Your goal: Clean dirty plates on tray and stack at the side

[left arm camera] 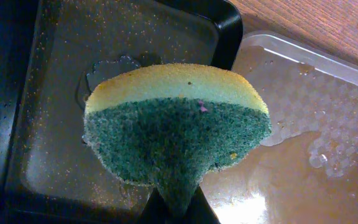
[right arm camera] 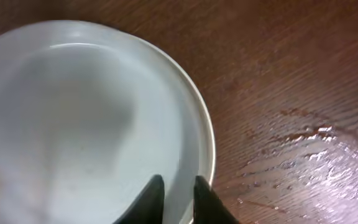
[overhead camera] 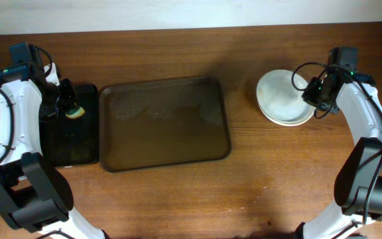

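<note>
Your left pincer [left arm camera: 176, 210] is clamped on a half-round sponge with a yellow top and a green scouring face [left arm camera: 176, 127] – the fingers pinch its lower tip so that the green side faces the wrist camera. It hangs over the smaller black rectangular tray [left arm camera: 123, 37], whose floor is wet and speckled, close to the edge where that tray sits beside the large translucent brown-grey tray with rounded corners [overhead camera: 164, 133]. From overhead, the big tray lies in the middle of the wooden counter [overhead camera: 178, 199], and droplets and a film of water show on its floor in the left wrist view. The round white shallow plates [overhead camera: 280, 99] are off the tray; they sit stacked on the counter to its right, well apart from it, though you cannot count them from here. Your right pincer [right arm camera: 179, 199] is at the stack's right edge – its fingers stand close together with a narrow gap over the top plate's rim, and you cannot tell whether they grip it. Wet streaks [right arm camera: 303, 143] glisten on the wood just beside the plates.
</note>
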Action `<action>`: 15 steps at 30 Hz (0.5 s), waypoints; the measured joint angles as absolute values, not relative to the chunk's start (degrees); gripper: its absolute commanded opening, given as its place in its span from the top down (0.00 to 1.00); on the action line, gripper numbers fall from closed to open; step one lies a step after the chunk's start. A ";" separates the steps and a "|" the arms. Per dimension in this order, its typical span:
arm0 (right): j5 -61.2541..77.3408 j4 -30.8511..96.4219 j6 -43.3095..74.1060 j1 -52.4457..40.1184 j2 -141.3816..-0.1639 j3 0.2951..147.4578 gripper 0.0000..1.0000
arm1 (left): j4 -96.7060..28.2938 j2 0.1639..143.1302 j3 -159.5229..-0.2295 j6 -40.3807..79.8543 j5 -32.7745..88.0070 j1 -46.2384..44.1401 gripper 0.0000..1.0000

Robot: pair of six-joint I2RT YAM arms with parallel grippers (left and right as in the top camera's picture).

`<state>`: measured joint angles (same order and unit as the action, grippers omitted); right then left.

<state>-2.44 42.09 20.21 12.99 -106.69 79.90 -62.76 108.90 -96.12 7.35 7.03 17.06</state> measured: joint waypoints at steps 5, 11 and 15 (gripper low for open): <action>2.66 41.95 21.12 12.99 -106.69 80.25 0.22 | -62.78 108.90 -96.12 7.35 7.01 17.06 0.99; 14.02 44.18 21.02 4.03 -105.67 86.91 0.20 | -67.99 108.90 -96.12 7.88 -1.50 17.08 0.99; 14.46 44.71 20.40 -5.67 -105.56 87.00 0.17 | -62.94 108.90 -91.66 8.88 -8.60 17.08 0.28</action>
<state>14.46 44.71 20.40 -5.67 -105.56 87.00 -62.94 108.90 -91.66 8.88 -8.60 17.08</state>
